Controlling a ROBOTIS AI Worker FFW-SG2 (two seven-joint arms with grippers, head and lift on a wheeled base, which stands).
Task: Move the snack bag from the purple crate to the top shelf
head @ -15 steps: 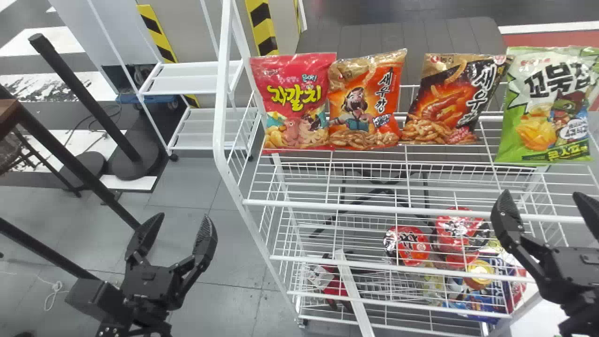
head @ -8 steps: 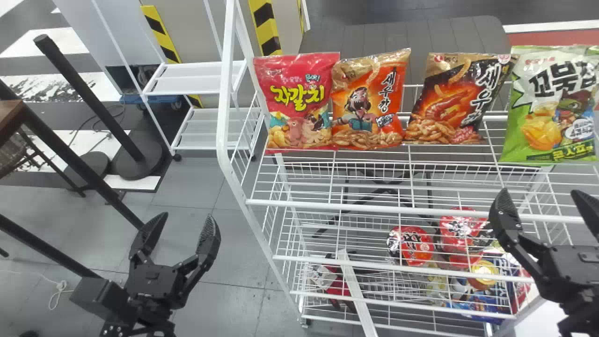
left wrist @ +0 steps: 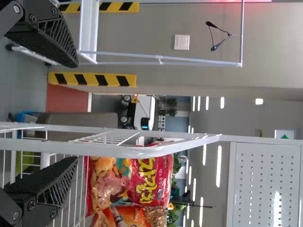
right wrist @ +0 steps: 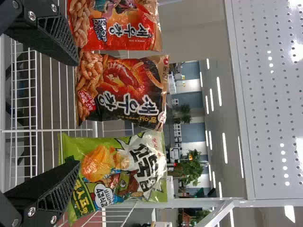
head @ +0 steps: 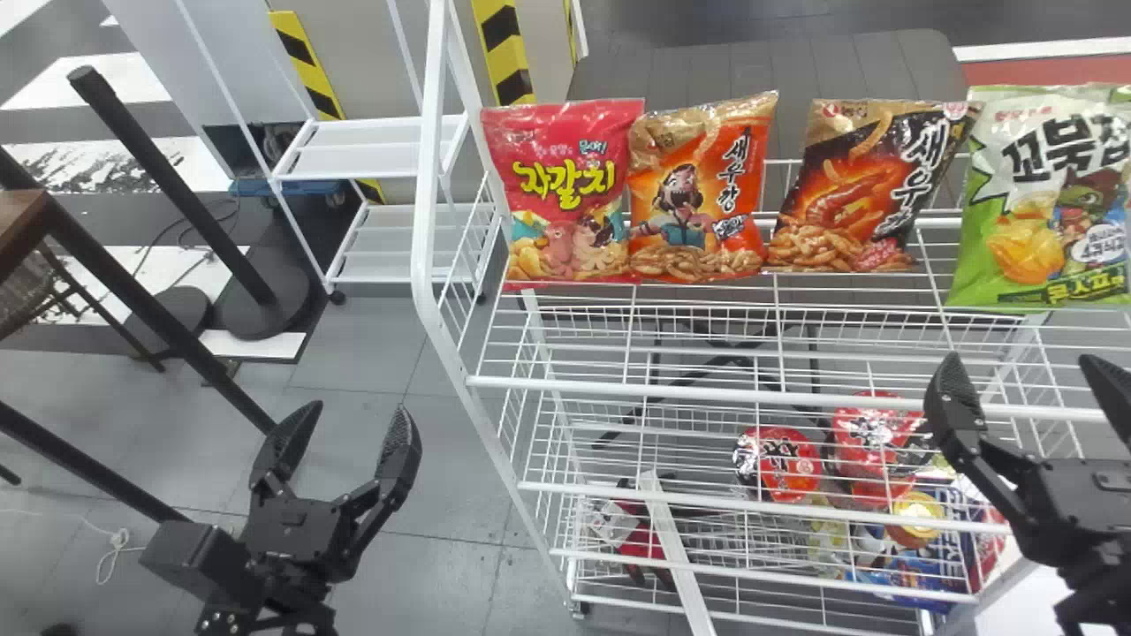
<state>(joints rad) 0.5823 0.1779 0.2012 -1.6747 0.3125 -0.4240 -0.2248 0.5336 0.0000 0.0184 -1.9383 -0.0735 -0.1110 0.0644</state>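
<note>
In the head view, my left gripper (head: pixel 351 422) stands open over the floor, left of the white wire rack (head: pixel 610 386). My right gripper (head: pixel 1027 375), also open, is at the rack's front right side, nearer than the green snack bag (head: pixel 1016 238). A pink bag (head: pixel 565 190), an orange bag (head: pixel 698 190) and a black bag (head: pixel 853 190) stand along the top shelf. Nothing is between the left gripper's (left wrist: pixel 75 112) fingers in its wrist view, with the pink bag (left wrist: pixel 151 182) beyond. The right gripper (right wrist: pixel 75 113) faces the black bag (right wrist: pixel 125 90) and green bag (right wrist: pixel 118 172) from a distance.
Red-lidded cups (head: pixel 778 464) and other packs lie on the rack's lower level. A second white shelf unit (head: pixel 371 146) stands behind at the left, with black posts (head: pixel 168 185) farther left. White rack rails cross in front of the shelves.
In the head view, the rack, the bags and my left gripper have shifted slightly right. My right gripper keeps nearly the same place there, and both grippers have stayed open.
</note>
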